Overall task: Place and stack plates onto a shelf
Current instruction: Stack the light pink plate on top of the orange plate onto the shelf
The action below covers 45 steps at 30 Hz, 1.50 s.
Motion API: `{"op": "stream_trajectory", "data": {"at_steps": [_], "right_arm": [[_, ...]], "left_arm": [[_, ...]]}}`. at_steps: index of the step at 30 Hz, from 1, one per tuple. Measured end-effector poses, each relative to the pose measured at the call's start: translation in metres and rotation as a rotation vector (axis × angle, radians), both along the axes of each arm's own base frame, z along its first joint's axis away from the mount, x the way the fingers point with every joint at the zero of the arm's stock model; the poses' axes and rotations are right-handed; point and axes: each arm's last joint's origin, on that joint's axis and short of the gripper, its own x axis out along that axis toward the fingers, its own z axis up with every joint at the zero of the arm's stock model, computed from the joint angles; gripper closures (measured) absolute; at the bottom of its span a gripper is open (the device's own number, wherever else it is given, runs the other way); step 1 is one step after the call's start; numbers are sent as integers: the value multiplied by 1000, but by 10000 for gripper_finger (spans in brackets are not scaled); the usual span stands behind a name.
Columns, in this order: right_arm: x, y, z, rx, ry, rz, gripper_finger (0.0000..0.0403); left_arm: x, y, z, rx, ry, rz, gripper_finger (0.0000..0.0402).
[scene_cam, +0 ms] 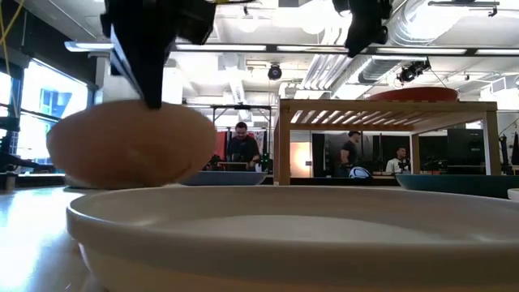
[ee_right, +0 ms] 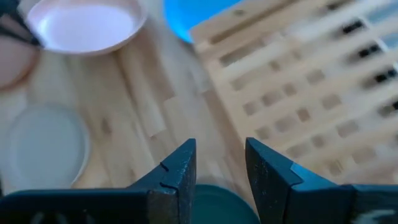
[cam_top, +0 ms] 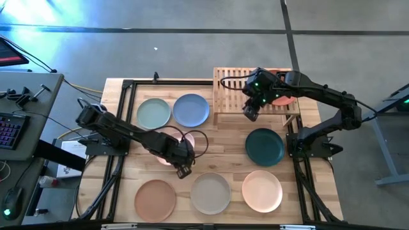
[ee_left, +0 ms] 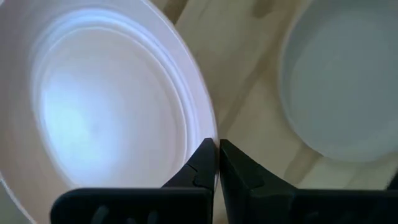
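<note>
left tool [ee_left: 217, 163] clamped on pink plate [ee_left: 93, 106] (rim)

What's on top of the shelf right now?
One red-orange plate sits on the shelf, at its right end. The right arm crosses over it, hiding most of the plate. No other plate shows there.

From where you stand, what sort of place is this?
Probably a robotics lab or workshop in an open industrial space. Bare ducts and pipes run along the ceiling, people work at benches behind the wooden table, and a keyboard sits on a desk beside it.
</note>
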Motion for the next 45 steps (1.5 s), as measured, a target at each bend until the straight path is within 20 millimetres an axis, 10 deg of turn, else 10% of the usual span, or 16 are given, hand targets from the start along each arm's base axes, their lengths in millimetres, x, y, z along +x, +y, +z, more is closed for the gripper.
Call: {"op": "stream_trajectory", "data": {"at_steps": [17, 45], "right_arm": [[20, 50, 8, -175, -198, 711, 289], [29, 105, 16, -215, -342, 924, 289]], "left_arm": [[9, -4, 60, 136, -96, -457, 401], [23, 1, 122, 347, -349, -854, 401]]}}
